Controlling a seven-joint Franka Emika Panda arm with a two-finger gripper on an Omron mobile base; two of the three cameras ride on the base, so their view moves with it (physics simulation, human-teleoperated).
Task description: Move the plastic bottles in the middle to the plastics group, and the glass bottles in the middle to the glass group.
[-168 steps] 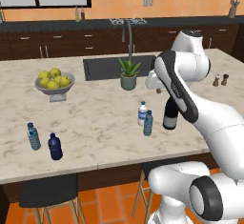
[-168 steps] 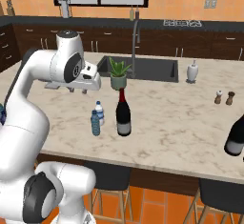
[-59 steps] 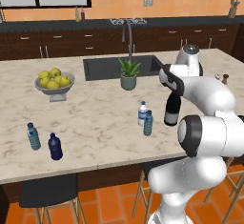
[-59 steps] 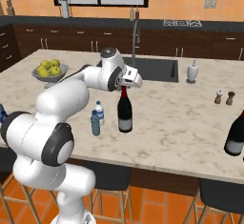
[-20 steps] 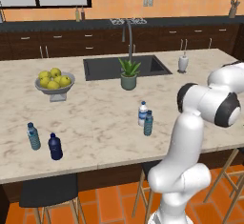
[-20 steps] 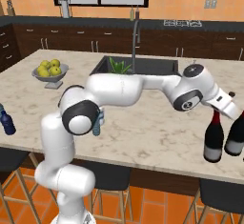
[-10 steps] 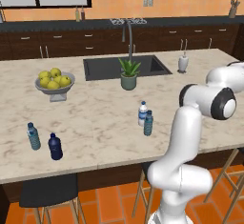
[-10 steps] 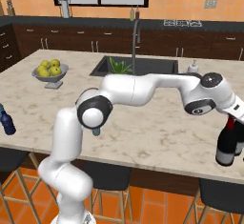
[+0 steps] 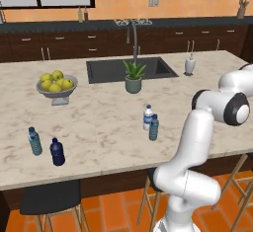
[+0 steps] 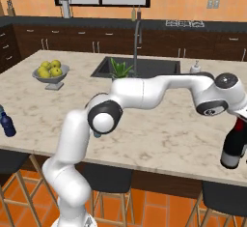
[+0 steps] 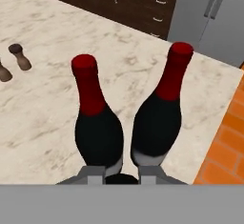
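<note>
The fruit bowl (image 9: 55,91) near the bench's (image 9: 99,122) left end holds yellow lemons (image 9: 54,82). The pincer (image 11: 122,176) is closed around a dark wine bottle (image 10: 233,146) at the bench's right end. Two red-capped wine bottles (image 11: 98,123) stand beyond it.

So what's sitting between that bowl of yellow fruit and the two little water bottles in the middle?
Nothing: in the left base view only bare marble counter runs from the fruit bowl to the two water bottles. The potted plant stands behind that line.

Two wine bottles (image 11: 99,123) stand side by side near the surface (image 9: 99,122) edge; two water bottles (image 9: 150,122) stand mid-surface, before the potted plant (image 9: 133,76).
</note>
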